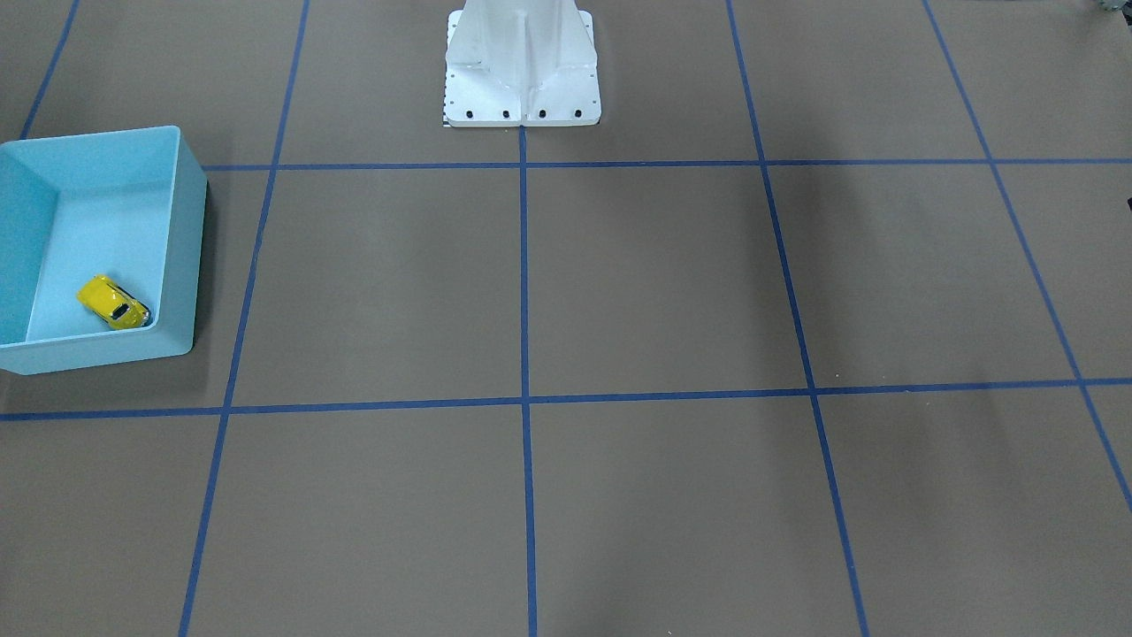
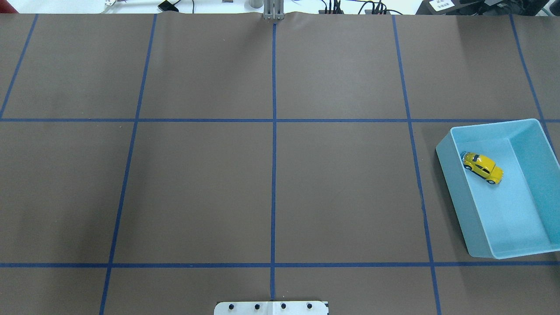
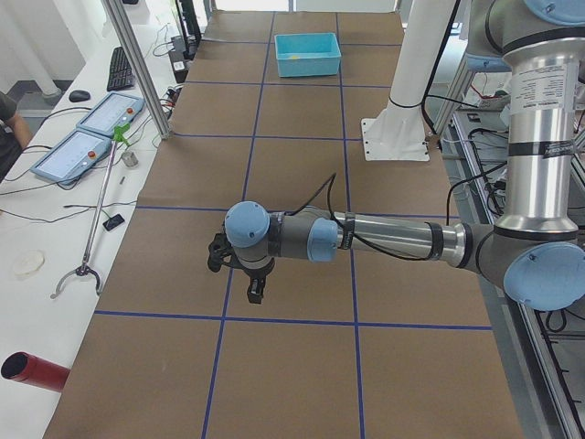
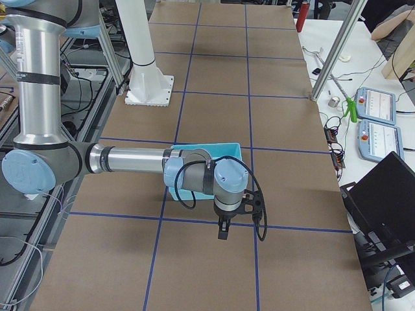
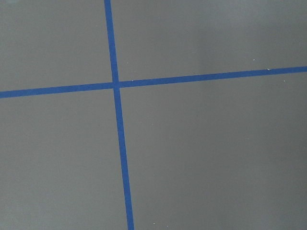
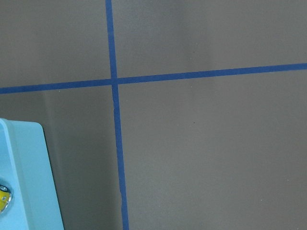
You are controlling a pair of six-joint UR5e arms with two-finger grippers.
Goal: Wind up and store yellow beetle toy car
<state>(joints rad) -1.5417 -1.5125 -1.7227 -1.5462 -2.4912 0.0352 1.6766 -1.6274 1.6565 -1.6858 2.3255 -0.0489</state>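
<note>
In the front-facing view the tiny bright yellow beetle-shaped toy car [image 1: 112, 302] sits on its wheels inside the light blue rectangular plastic bin [image 1: 181, 257] at nine o'clock on the brown table [image 1: 654, 283]. It is tucked toward the bin's corner nearest the camera, close to the wall that faces table centre, and no arm shows. In the overhead view the bin [image 2: 455, 205] lies at three o'clock and the car [image 2: 483, 167] is in its far half. The car's long axis runs from ten to four o'clock, oblique to the walls. The left side view has the left gripper [image 3: 255, 293] hanging fingers-down over bare table, well apart from the bin [image 3: 307, 55] at twelve o'clock; I cannot tell whether its jaws are parted or closed. In the right side view the right gripper [image 4: 222, 232] points down just beside the bin [image 4: 224, 150], with the car hidden behind the forearm; its jaws cannot be judged either. The left wrist view shows only table and blue tape lines [image 5: 117, 143]. The right wrist view catches the bin's corner [image 6: 26, 177] at eight o'clock, with what looks like a sliver of the car [image 6: 3, 201] at the edge. The right arm is plainly nearer. Any grasp would likely call for moving toward eight o'clock and closing across the car's narrow width.
</note>
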